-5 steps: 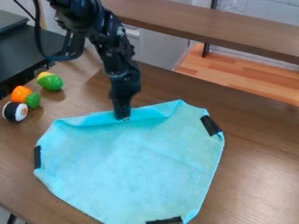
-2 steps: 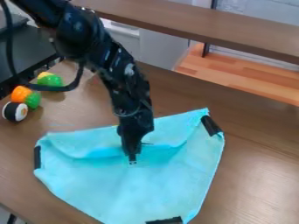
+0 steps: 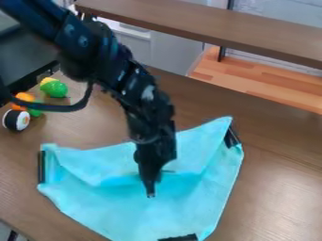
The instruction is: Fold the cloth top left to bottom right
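The black gripper (image 3: 151, 192) points down over the middle of the light blue cloth (image 3: 132, 212), its tip at the cloth's folded-over upper edge. That upper part is drawn toward the viewer and lies doubled over the lower part, with raised folds at left and right. Black tape pieces sit at the cloth's left side, upper right corner and bottom. Whether the tip has cloth pinched in it is hidden by the arm and the folds.
At the upper left of the brown table (image 3: 283, 188) lie a green and yellow toy (image 3: 54, 88), an orange and green toy (image 3: 24, 100) and a sushi toy (image 3: 16, 120). The arm's cable hangs across near them. A wooden shelf (image 3: 207, 28) crosses behind.
The gripper has moved down and slightly right, toward the viewer. The cloth's upper edge has moved with it and folded over, and the fold has deepened.
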Motion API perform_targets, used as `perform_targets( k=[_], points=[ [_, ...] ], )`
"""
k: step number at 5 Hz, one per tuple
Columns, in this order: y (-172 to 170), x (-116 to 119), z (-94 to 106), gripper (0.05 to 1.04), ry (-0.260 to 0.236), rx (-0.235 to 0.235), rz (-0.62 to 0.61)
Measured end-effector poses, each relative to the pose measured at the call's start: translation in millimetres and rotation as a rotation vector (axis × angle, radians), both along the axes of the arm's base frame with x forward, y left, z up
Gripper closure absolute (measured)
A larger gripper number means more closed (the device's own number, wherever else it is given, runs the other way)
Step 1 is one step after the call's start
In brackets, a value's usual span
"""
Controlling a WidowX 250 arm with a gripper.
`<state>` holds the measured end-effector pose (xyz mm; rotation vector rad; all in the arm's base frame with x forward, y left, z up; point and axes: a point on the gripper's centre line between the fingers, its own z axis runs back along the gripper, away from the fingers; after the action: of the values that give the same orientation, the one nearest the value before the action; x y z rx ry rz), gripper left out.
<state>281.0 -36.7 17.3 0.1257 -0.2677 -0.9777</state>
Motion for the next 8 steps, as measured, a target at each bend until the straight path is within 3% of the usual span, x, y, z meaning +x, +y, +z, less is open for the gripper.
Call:
perform_targets(
  k=[4,5,7,8],
  points=[
    [-56,-37,-7.6,0.982,0.026,0.026,-0.073],
    [-67,-44,-8.9,0.794,0.028,0.014,-0.058],
    [-76,-52,-10.3,0.227,0.093,-0.078,-0.067],
    [-78,-58,-6.0,0.08,0.132,-0.112,-0.073]
  ],
)
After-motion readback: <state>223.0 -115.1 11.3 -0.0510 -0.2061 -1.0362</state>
